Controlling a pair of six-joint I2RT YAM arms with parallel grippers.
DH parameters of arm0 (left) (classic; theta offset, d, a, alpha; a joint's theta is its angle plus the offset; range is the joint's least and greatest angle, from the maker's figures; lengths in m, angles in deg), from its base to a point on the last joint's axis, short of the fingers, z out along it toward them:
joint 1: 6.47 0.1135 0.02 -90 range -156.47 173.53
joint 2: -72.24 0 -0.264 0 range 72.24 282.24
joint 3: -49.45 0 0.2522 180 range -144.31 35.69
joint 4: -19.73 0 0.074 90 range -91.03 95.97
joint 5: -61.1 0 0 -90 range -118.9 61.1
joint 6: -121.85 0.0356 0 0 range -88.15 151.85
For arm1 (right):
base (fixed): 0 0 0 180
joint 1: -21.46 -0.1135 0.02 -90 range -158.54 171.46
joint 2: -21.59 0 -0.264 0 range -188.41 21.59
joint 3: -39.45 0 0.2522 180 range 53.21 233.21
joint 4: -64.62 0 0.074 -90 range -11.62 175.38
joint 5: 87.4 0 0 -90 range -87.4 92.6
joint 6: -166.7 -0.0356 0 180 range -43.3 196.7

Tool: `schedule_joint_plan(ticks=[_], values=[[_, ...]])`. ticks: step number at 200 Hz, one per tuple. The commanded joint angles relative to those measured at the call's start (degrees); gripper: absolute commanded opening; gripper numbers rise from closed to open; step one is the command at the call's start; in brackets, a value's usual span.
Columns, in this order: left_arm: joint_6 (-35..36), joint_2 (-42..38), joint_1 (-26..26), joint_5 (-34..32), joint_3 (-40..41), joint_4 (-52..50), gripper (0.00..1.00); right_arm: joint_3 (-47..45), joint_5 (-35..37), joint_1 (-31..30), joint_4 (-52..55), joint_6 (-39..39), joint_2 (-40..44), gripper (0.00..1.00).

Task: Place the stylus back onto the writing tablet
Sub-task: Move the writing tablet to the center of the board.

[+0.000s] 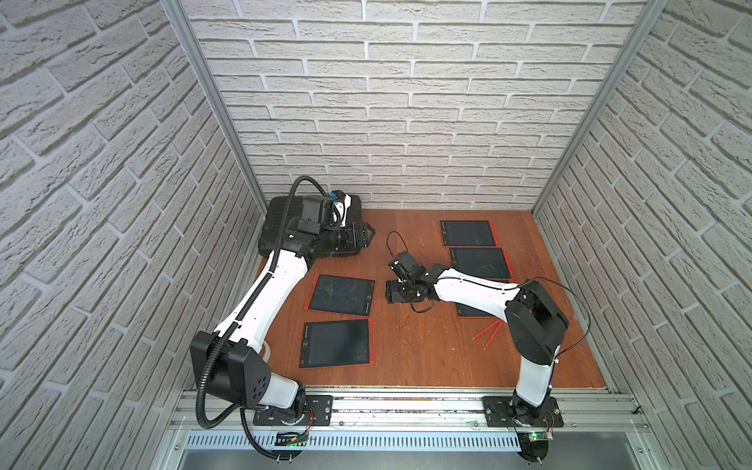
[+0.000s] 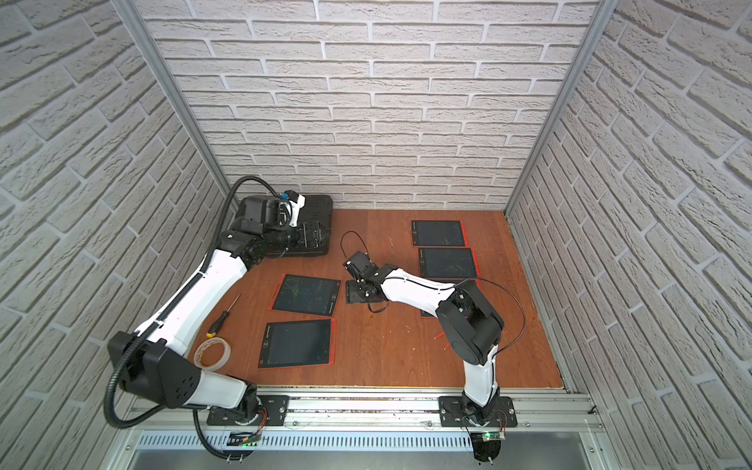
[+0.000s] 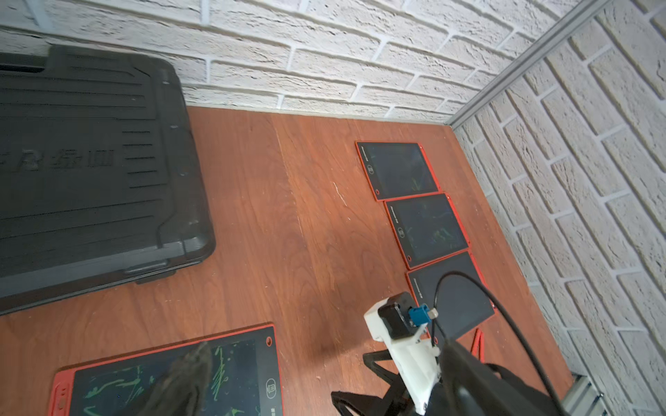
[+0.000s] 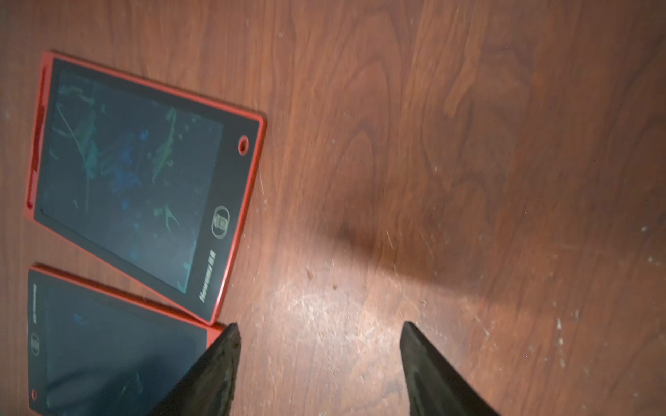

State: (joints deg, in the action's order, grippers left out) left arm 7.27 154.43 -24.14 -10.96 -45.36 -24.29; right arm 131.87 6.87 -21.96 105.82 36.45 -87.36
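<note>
Two thin red styluses (image 1: 488, 329) lie on the wooden table beside my right arm's elbow; the left wrist view shows them (image 3: 477, 342) next to a tablet. Several red-framed writing tablets lie flat: two at the left (image 1: 342, 295) (image 1: 337, 344) and three in a row at the right (image 1: 468, 233), the nearest partly under my right arm. My right gripper (image 1: 388, 291) (image 4: 319, 326) hovers low over bare wood just right of the scribbled left tablet (image 4: 144, 180), open and holding nothing. My left gripper (image 1: 368, 236) (image 3: 324, 347) is open and empty at the black case's edge.
A black plastic case (image 1: 285, 219) fills the back left corner. A screwdriver (image 2: 221, 319) and a roll of tape (image 2: 212, 353) lie at the left beside my left arm. Brick-patterned walls close in three sides, and a metal rail runs along the front.
</note>
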Motion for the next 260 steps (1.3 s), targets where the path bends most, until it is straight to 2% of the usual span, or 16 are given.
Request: schedule_joint_plan(ticks=[1, 44, 76, 124, 166, 188, 208, 260], values=[[-1.4, -2.5, 0.2, 2.8, -1.4, 1.1, 0.98, 3.9, 3.9, -2.1, 3.2, -0.7, -1.7, 0.7], [-6.6, -4.8, 3.6, 10.7, 3.2, 11.9, 0.98, 9.6, 7.4, -3.9, 6.8, -0.9, -6.4, 0.7], [-6.3, -4.5, 3.7, 13.2, 2.8, 12.9, 0.98, 13.3, 7.9, -4.8, 8.2, -1.1, -9.7, 0.79], [-4.4, -1.3, 2.9, 13.8, -1.9, 14.2, 0.98, 19.7, 8.7, -6.2, 11.2, -0.9, -15.1, 0.88], [-3.6, 2.6, 2.5, 14.6, -2.2, 19.4, 0.98, 23.2, 11.5, -7.4, 13.3, -0.4, -17.8, 0.94], [-2.6, 3.3, 2.7, 15.1, -0.5, 21.1, 0.98, 24.3, 12.6, -7.7, 14.4, 0.2, -18.6, 0.96], [-4.5, 3.5, 3.6, 16.8, 1.3, 23.0, 0.98, 24.7, 13.7, -8.1, 14.7, 0.8, -18.8, 0.96], [-3.9, 3.1, 4.0, 16.7, 2.8, 21.2, 0.98, 28.1, 12.8, -8.2, 15.2, 0.9, -22.4, 0.96]])
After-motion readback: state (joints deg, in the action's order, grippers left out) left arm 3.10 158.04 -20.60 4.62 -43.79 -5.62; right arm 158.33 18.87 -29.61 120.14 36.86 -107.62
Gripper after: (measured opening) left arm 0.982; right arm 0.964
